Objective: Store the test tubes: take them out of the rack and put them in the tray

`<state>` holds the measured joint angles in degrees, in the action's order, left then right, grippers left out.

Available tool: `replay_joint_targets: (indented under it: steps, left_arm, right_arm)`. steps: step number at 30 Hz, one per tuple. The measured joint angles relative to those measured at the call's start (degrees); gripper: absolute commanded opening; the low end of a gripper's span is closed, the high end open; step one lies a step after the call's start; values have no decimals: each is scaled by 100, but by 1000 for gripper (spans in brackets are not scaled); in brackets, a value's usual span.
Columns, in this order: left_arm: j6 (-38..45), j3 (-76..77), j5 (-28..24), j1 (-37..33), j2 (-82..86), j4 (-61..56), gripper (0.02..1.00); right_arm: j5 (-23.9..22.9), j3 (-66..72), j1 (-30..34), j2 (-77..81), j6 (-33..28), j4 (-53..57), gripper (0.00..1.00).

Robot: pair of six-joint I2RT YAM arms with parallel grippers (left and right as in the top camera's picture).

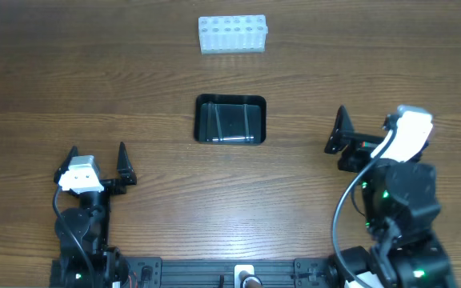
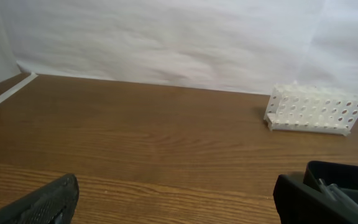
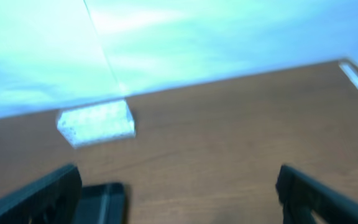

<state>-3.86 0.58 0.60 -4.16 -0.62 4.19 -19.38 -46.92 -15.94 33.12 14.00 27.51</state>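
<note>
A white test tube rack stands at the far middle of the wooden table, and its holes look empty from above. In front of it lies a black tray holding clear test tubes. My left gripper is open near the table's front left, low and apart from both, with nothing between its fingers. Its wrist view has the rack far off and the tray with tubes beside one finger. My right gripper is open and empty, lifted to the right of the tray. Its wrist view shows the rack and a tray corner.
Bare wooden tabletop surrounds the rack and tray. A pale backdrop rises behind the table's far edge. The arm bases sit along the front edge.
</note>
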Motion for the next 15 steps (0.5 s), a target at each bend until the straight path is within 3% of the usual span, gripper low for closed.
replay_joint_targets:
  steps: [6,15]
  left_arm:
    - [0,0,0,0,0,0,998]
    - [0,0,0,0,0,0,996]
  right_arm:
    - [-20,1641,-39,-898,-66,-2090,991]
    - [-33,3359,-39,-1552,-70,-3040,991]
